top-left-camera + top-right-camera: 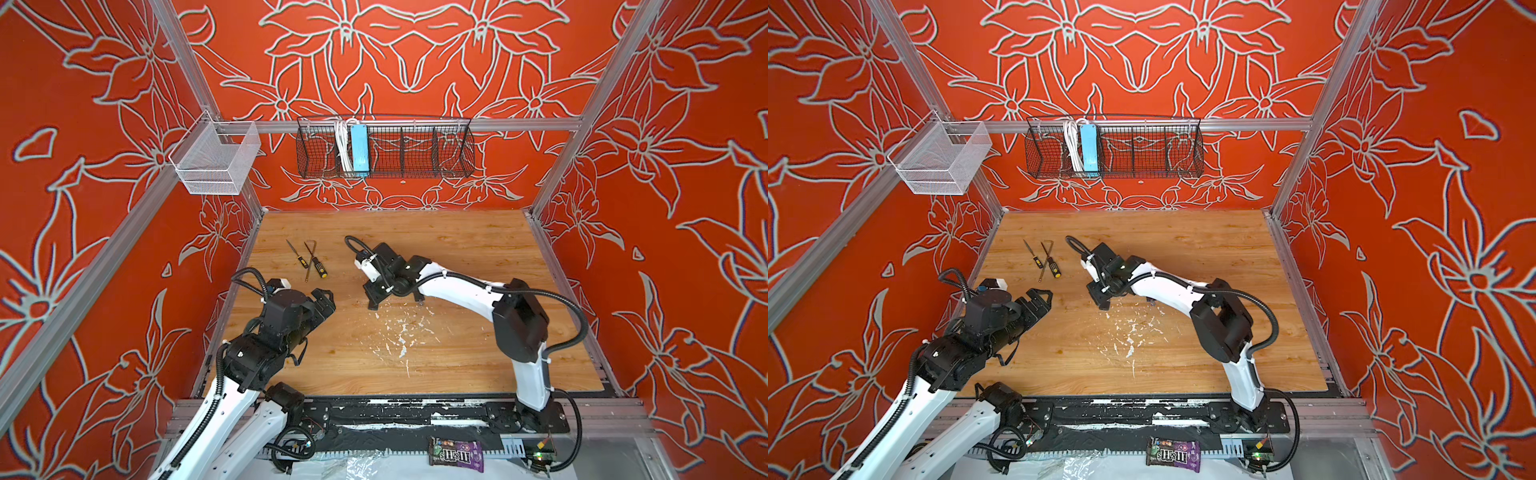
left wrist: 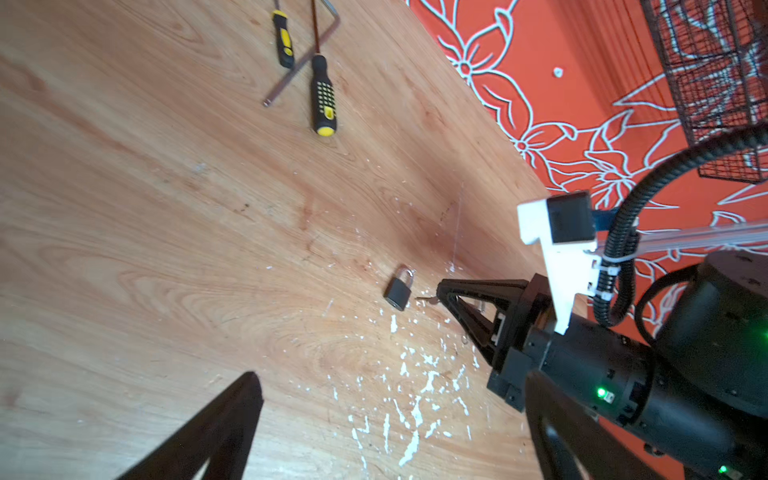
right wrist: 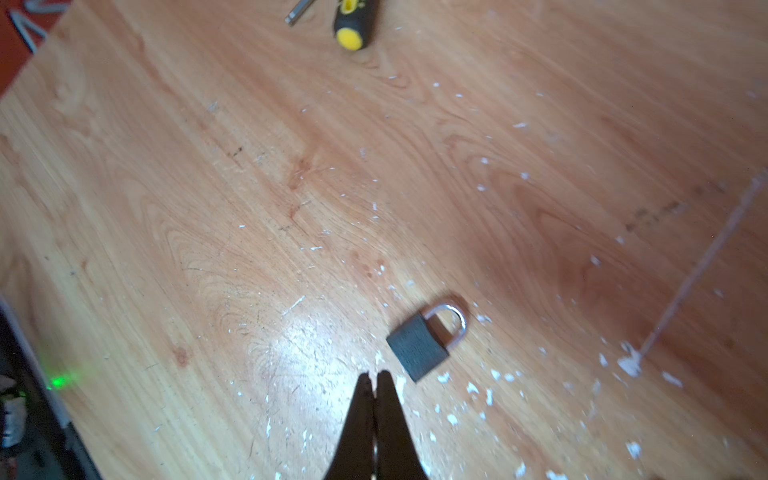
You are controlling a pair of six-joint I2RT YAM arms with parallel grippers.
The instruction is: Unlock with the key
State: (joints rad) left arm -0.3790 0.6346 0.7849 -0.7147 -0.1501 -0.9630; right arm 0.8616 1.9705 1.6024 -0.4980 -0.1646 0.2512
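Note:
A small dark padlock (image 2: 398,291) with a silver shackle lies flat on the wooden table (image 2: 145,232), also seen in the right wrist view (image 3: 419,347). My right gripper (image 2: 439,287) is low over the table right beside the lock, its fingers pressed together (image 3: 374,376). A thin silver key (image 2: 424,299) pokes out of its tips toward the lock's bottom end, a small gap short of it. The right wrist view hides the key. In both top views the right gripper (image 1: 372,306) covers the lock. My left gripper (image 1: 328,299) hovers open and empty at the table's left, pointing toward the lock (image 2: 392,378).
Two black-and-yellow screwdrivers (image 1: 319,268) (image 1: 300,261) and a hex key (image 1: 309,257) lie at the back left of the table. White flecks (image 1: 401,332) mark the middle. A black wire basket (image 1: 384,147) and a white mesh basket (image 1: 216,160) hang on the frame.

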